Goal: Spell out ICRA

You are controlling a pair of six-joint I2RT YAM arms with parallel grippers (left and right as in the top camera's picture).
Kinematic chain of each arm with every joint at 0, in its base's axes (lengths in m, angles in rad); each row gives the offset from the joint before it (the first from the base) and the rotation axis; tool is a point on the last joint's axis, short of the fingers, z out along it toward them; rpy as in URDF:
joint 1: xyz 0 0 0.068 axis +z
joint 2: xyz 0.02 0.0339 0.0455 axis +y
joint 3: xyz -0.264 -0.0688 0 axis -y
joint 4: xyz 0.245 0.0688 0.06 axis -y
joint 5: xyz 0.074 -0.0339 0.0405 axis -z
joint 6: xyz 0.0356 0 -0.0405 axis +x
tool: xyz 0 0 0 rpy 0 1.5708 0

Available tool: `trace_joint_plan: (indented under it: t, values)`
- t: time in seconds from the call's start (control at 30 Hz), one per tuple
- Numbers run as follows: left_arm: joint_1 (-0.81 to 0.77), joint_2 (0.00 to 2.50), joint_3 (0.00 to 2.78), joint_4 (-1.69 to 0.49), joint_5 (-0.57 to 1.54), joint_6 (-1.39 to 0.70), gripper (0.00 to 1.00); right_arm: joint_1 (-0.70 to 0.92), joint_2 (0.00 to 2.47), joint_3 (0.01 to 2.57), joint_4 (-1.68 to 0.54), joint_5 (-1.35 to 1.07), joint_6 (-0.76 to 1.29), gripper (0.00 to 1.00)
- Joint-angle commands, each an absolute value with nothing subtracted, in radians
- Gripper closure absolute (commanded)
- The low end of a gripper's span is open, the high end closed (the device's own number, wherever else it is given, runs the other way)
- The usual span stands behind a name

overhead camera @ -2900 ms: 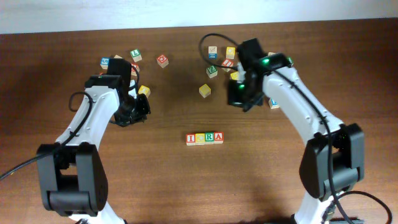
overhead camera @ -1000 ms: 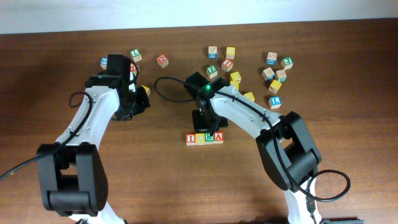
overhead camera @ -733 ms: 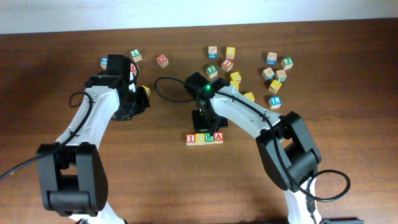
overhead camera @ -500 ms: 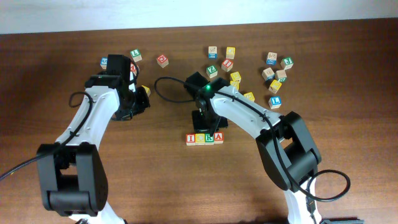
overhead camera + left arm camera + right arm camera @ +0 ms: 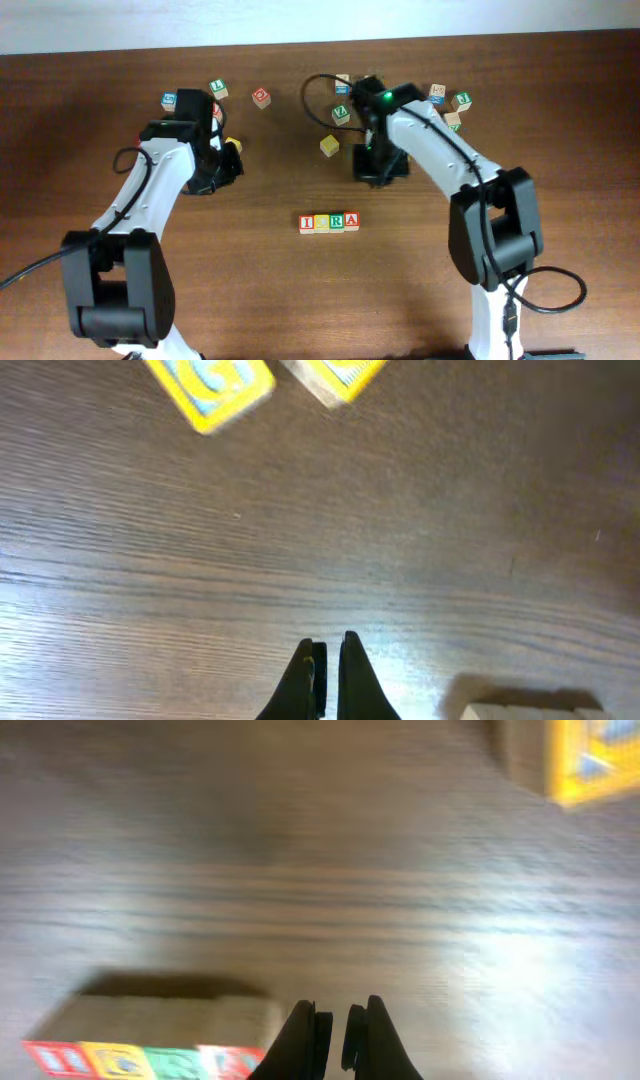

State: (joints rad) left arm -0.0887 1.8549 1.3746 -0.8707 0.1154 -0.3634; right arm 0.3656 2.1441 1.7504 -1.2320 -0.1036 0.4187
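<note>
- Four lettered blocks sit in a row on the table; the second letter is unclear.
- Right hand hovers just beyond the row, nearly closed and empty; left hand, well left of the row, is equally narrow and empty.
- Blocks look light, rigid and smooth, likely best pinched across opposite flat sides.

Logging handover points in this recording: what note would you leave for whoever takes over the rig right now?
Left gripper: jaws shut, empty, near two yellow blocks.
Right gripper: jaws shut, empty, just beyond the row.
Row of four blocks: in the middle, touching; I, R, A legible, second letter too small to read.
Spare blocks: scattered along the far side.
Done: the word appears laid.
Left: confirm the second block is C, then park both arms.
</note>
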Motion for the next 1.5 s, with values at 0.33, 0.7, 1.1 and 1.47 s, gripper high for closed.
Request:
trace_joint_plan:
  t: [0.33,0.7,1.1,1.47]
  values:
    - [-0.137,1.833,1.375,-0.845,0.105,-0.366,1.0,0.472,2.152,1.632,-1.088,-0.158,0.401,0.96]
    - [-0.137,1.833,1.375,-0.845,0.104,-0.366,1.0,0.472,2.152,1.608,-1.089,-0.207,0.401,0.96]
    - [-0.137,1.833,1.375,-0.845,0.104,-0.366,1.0,0.472,2.152,1.608,-1.118,-0.236,0.401,0.96]
    - [-0.137,1.833,1.375,-0.839,0.104,-0.366,1.0,0.469,2.152,1.611,-1.11,-0.232,0.401,0.96]
